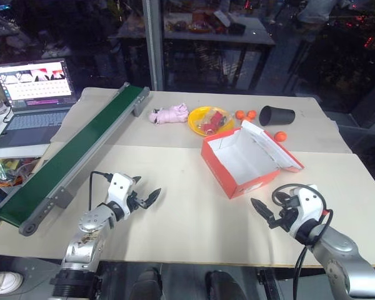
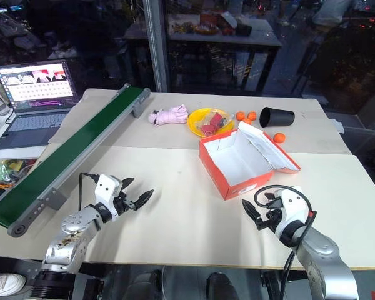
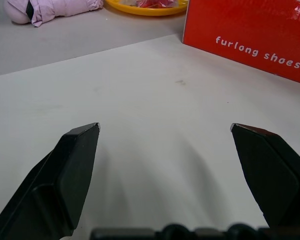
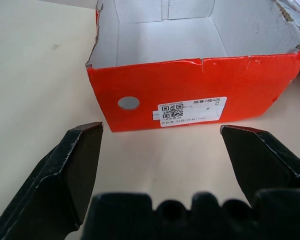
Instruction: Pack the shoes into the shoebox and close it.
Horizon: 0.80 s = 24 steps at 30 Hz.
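Note:
The red-orange shoebox [image 1: 253, 181] stands open on the table right of centre, its white inside empty and its flap lid [image 1: 272, 147] folded back to the right. The shoes are out of view. My left gripper [image 1: 147, 190] hovers open over the bare tabletop at the front left, pointing toward the box's long red side [image 3: 250, 35]. At the front right, my right gripper [image 1: 265, 207] is open too, just short of the box's near end [image 4: 190, 85] with the label. Nothing is between either pair of fingers.
A green conveyor belt [image 1: 75, 153] runs diagonally along the left side, with a laptop [image 1: 34, 94] beyond it. Behind the box lie a pink soft object [image 1: 170, 114], a yellow plate [image 1: 196, 116] with red items, a black cup [image 1: 276, 115] on its side and small orange balls [image 1: 245, 115].

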{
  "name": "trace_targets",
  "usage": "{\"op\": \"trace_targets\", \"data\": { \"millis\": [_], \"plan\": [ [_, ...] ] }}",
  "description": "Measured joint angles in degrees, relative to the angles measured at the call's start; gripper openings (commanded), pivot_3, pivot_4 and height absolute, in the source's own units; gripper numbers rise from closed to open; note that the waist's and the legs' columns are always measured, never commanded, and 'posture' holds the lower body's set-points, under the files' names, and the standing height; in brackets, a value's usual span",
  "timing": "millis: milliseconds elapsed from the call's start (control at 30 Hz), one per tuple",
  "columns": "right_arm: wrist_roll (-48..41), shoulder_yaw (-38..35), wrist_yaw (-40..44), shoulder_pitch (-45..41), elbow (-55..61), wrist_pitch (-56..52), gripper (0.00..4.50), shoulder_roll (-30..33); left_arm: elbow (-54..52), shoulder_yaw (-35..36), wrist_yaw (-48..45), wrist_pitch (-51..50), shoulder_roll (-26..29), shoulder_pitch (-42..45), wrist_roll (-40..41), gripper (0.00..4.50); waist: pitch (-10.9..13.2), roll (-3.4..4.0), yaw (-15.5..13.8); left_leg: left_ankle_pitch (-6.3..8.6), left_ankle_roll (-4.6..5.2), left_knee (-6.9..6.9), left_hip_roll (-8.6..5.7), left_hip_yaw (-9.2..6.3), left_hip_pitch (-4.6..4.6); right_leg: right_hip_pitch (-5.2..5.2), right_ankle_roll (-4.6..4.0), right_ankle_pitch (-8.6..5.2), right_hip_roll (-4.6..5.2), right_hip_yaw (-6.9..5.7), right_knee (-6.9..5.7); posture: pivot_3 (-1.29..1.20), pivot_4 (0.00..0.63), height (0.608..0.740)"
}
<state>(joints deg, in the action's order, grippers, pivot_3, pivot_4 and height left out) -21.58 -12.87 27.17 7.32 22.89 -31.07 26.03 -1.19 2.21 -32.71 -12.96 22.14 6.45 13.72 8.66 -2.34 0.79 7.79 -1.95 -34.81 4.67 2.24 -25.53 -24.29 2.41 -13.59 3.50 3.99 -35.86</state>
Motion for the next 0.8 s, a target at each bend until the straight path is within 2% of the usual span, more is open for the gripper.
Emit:
{"op": "trace_targets", "data": {
  "millis": [167,333,567,633,700,800],
  "plan": [
    [-0.7,-0.2,-0.1,0.2,1.8,-1.7,4.49,0.9,0.0,0.0,-1.3,-1.8,0.1,2.1,1.3,4.5,0.0,0.01,-0.1,0.0,0.0,-0.02,-0.01,0.0,-0.06,-0.03,0.03,-0.02,0.0,0.0,-0.01,0.0,0.15,0.736],
    [-7.4,-3.7,0.8,-4.6,8.3,-9.8,4.49,7.0,0.0,1.3,-2.8,-3.9,0.9,8.8,4.1,4.5,0.0,-0.01,0.1,0.0,0.0,-0.15,-0.01,0.0,-0.02,0.04,0.05,0.07,0.0,0.03,-0.02,0.0,0.15,0.736],
    [-16.6,-5.5,0.6,-22.8,9.0,-21.4,4.49,14.6,2.3,8.0,0.8,-5.0,2.9,18.5,5.9,4.5,0.1,-0.08,0.2,-0.12,0.19,-0.11,-0.01,-0.13,0.04,0.03,0.05,0.14,-0.12,0.02,-0.12,0.0,0.15,0.736],
    [-16.9,-5.4,0.3,-23.8,9.0,-21.5,4.49,14.6,2.3,8.5,1.3,-5.0,3.1,19.2,5.9,4.5,0.1,-0.08,0.1,-0.2,0.32,-0.09,-0.02,-0.13,0.03,0.07,0.09,0.08,-0.11,0.03,-0.09,0.0,0.15,0.736],
    [-15.6,-1.2,-0.1,-29.3,5.2,-20.8,4.49,12.3,3.2,9.7,4.4,-6.2,3.6,20.3,5.0,4.5,0.1,-0.1,0.2,-0.3,0.48,-0.15,-0.02,-0.1,-0.03,0.03,0.13,0.04,-0.11,0.06,-0.08,0.0,0.15,0.736],
    [-12.4,4.7,0.2,-33.0,-0.3,-17.3,4.49,8.6,2.8,10.8,7.5,-7.6,4.2,20.2,4.3,4.5,0.1,-0.14,0.2,-0.32,0.51,-0.11,-0.05,-0.12,-0.1,0.03,0.41,0.27,-0.11,0.07,-0.08,0.0,0.15,0.736]
  ]
}}
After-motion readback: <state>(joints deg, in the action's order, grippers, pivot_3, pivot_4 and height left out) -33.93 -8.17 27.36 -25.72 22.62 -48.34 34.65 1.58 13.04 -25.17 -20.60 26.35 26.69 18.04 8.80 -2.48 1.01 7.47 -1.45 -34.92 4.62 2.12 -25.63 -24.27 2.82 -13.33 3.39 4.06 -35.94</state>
